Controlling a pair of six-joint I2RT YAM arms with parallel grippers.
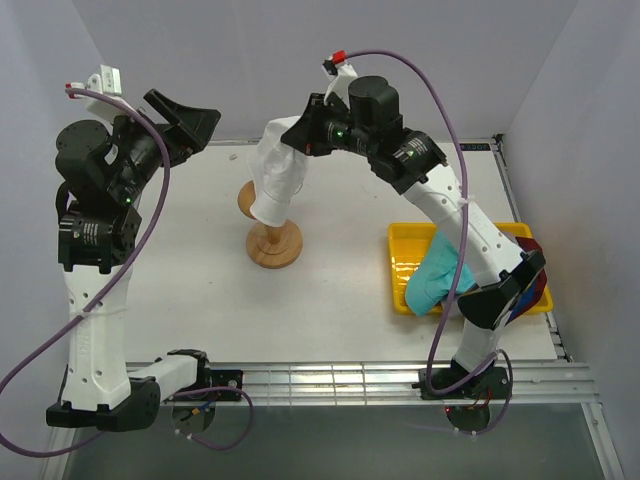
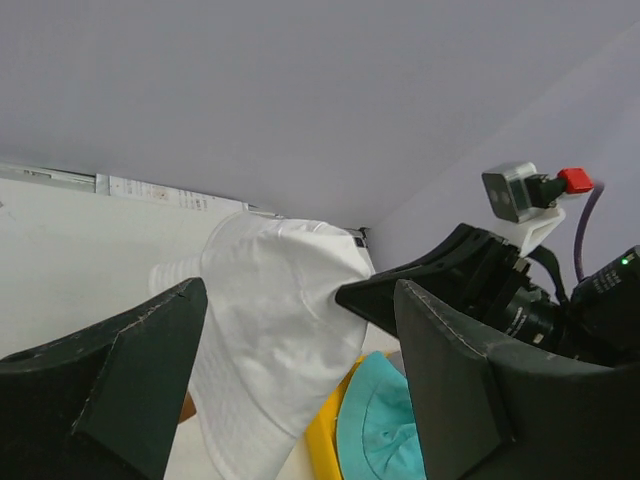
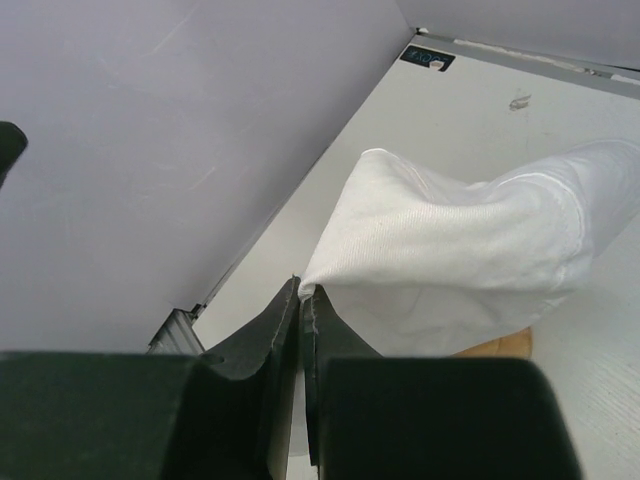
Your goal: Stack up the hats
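Nearest us, at the lower right of the top view, the yellow tray (image 1: 398, 262) holds a teal hat (image 1: 432, 282), and a blue hat (image 1: 543, 288) peeks out under the right arm (image 1: 470, 225). At mid-frame stands the wooden stand (image 1: 273, 245). The white hat (image 1: 278, 172) hangs down over its round head, but we cannot tell if it rests there. Farther back, the right gripper (image 1: 308, 135) is pinched tight on an edge of that hat. At the upper left, the left gripper (image 1: 192, 130) stands wide apart, holding nothing. We judge the step in hand is seating this 1 hat. To do that well, we should centre the crown over the head and lower it straight. We should let go only once the brim hangs evenly.
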